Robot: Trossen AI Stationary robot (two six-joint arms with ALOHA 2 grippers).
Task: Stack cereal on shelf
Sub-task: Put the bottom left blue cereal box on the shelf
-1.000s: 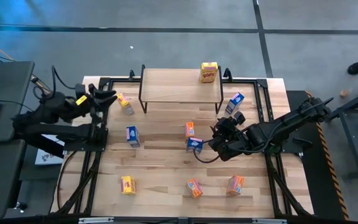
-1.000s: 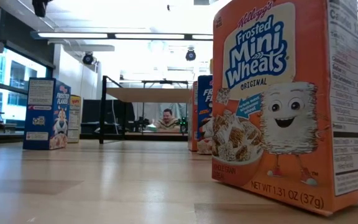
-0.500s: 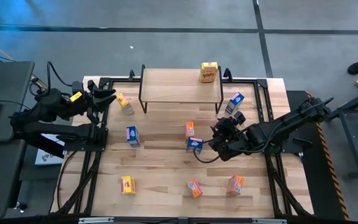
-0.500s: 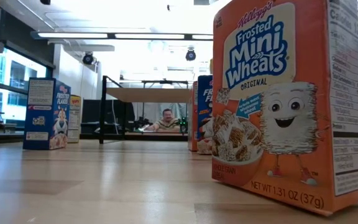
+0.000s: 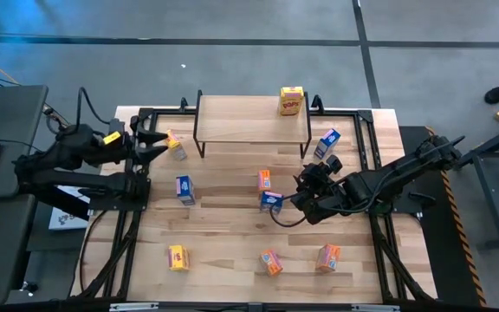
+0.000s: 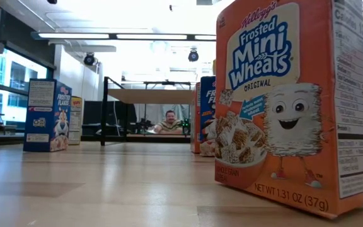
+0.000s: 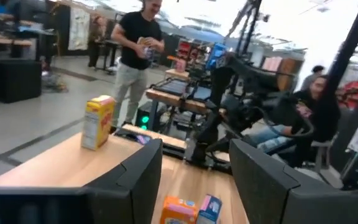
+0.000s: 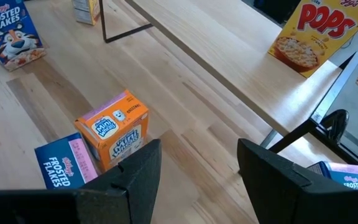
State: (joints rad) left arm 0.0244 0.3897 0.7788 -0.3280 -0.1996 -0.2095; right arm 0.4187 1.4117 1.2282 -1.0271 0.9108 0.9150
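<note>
The shelf (image 5: pixel 252 121) stands at the table's far edge on thin dark legs, with one yellow Pops box (image 5: pixel 291 100) upright near its right end. Other cereal boxes sit on the table: a yellow one (image 5: pixel 174 145) by the shelf's left legs, blue ones (image 5: pixel 184 189) (image 5: pixel 327 143) (image 5: pixel 271 201), orange ones (image 5: pixel 265 180) (image 5: pixel 271 262) (image 5: pixel 328 256), and a yellow one (image 5: pixel 178 257) near the front. My left gripper (image 5: pixel 156 143) is open, just left of the yellow box by the shelf. My right gripper (image 8: pixel 197 180) is open, hovering beside the middle orange box (image 8: pixel 118 127) and blue box (image 8: pixel 61 163).
Dark frame rails (image 5: pixel 132 186) run along the table's left and right sides. In the low view a large orange box (image 6: pixel 288 107) fills the near right, and a person (image 6: pixel 169 120) sits beyond the table. More people stand in the room in the left wrist view.
My left gripper has shifted a little toward the yellow box by the shelf's left legs. The right arm and the boxes have kept still.
</note>
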